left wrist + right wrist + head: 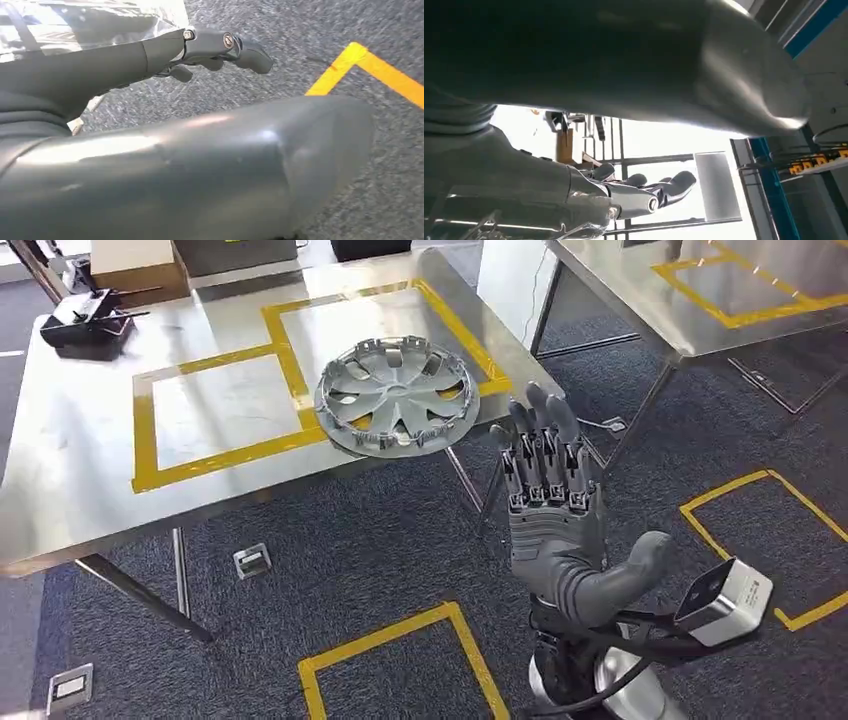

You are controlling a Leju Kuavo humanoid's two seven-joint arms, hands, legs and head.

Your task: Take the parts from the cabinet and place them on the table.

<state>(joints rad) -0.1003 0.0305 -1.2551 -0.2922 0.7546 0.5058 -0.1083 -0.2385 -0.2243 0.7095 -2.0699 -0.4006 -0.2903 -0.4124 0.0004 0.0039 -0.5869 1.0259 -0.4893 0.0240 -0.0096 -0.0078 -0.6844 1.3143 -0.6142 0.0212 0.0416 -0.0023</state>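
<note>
A grey wheel cover (396,395) lies flat on the steel table (80,470), straddling the near right corner of a yellow taped rectangle, close to the table's front edge. My right hand (555,510) is raised just off that edge, to the right of and nearer than the wheel cover. Its fingers (545,435) are straight and spread, the thumb sticks out to the side, and it holds nothing. The right wrist view has the same hand (574,165) empty against bright windows. In the left wrist view my left hand (165,140) hangs over the carpet, its fingers (225,47) loosely extended and empty.
A black tool tray (85,325) and a cardboard box (135,265) sit at the table's far left. A second steel table (690,310) stands to the right across a gap. Yellow tape squares (400,640) and metal floor sockets (252,560) mark the dark carpet.
</note>
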